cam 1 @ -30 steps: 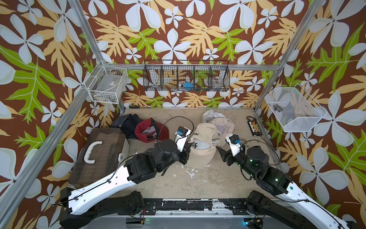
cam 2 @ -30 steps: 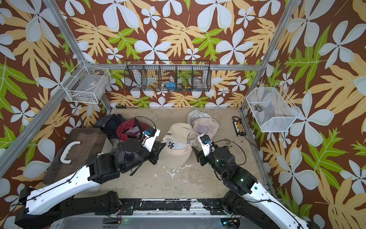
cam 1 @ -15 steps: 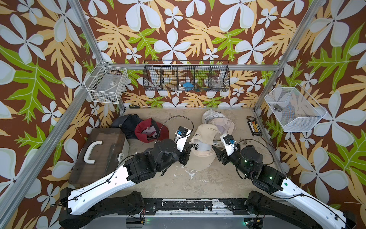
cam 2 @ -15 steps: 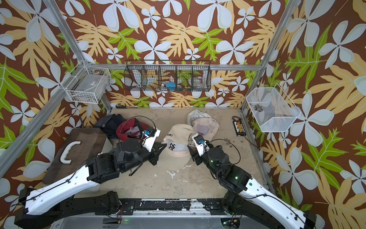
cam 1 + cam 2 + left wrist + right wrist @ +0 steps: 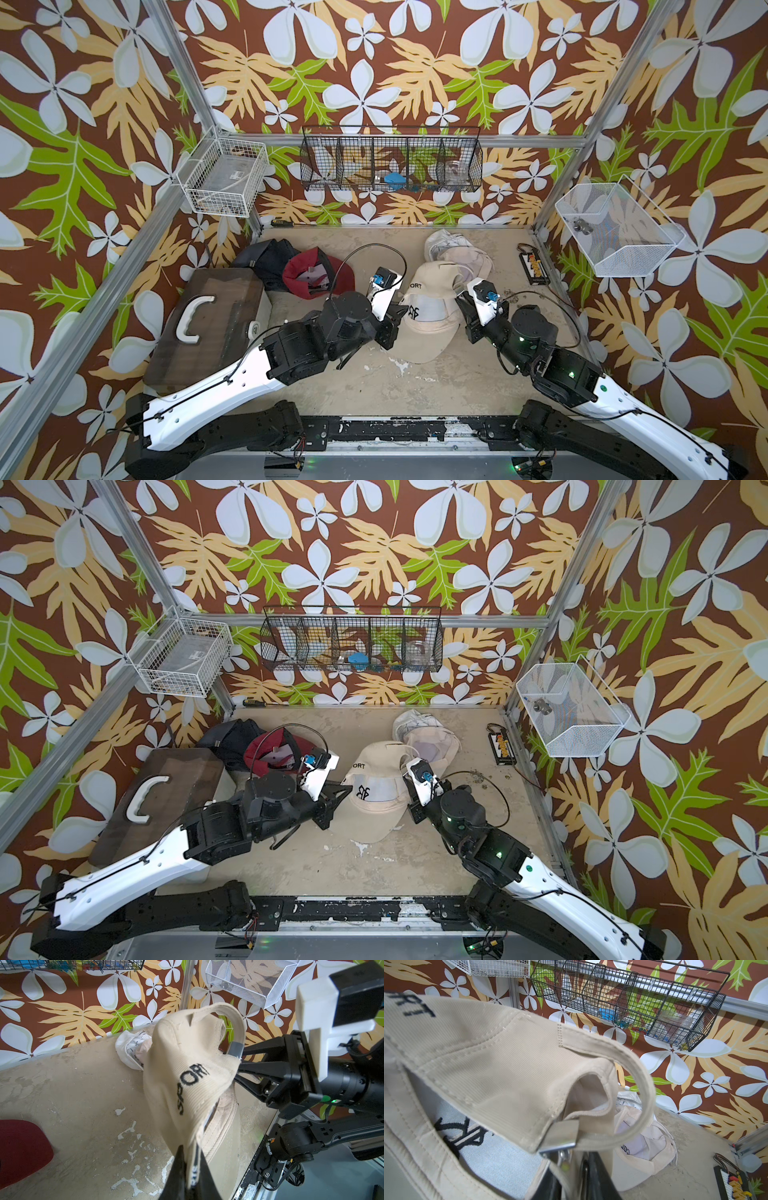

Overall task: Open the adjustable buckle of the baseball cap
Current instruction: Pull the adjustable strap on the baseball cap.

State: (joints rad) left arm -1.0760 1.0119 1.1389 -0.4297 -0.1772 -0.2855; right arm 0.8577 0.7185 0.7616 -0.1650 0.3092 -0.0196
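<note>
A beige baseball cap [image 5: 428, 291] [image 5: 374, 766] marked SPORT is held up off the table between both arms. My left gripper [image 5: 403, 311] [image 5: 348, 788] [image 5: 190, 1167] is shut on the cap's side edge, with the fabric pinched between its black fingers. The metal buckle [image 5: 235, 1049] [image 5: 560, 1136] sits at the end of the looped back strap [image 5: 639, 1084]. My right gripper [image 5: 459, 296] [image 5: 405, 772] [image 5: 571, 1167] is right under the buckle, its fingers closing on the strap fabric there. The buckle looks fastened on the strap.
A red cap [image 5: 316, 274] and a black cap [image 5: 266, 257] lie at the back left. Pale caps [image 5: 457, 253] lie behind the held one. A brown case [image 5: 208, 324] with a white handle stands on the left. A small black board [image 5: 534, 268] lies by the right wall.
My right gripper has stayed at the back of the cap and is closing on the strap by the buckle. The left arm has kept its grip and place.
</note>
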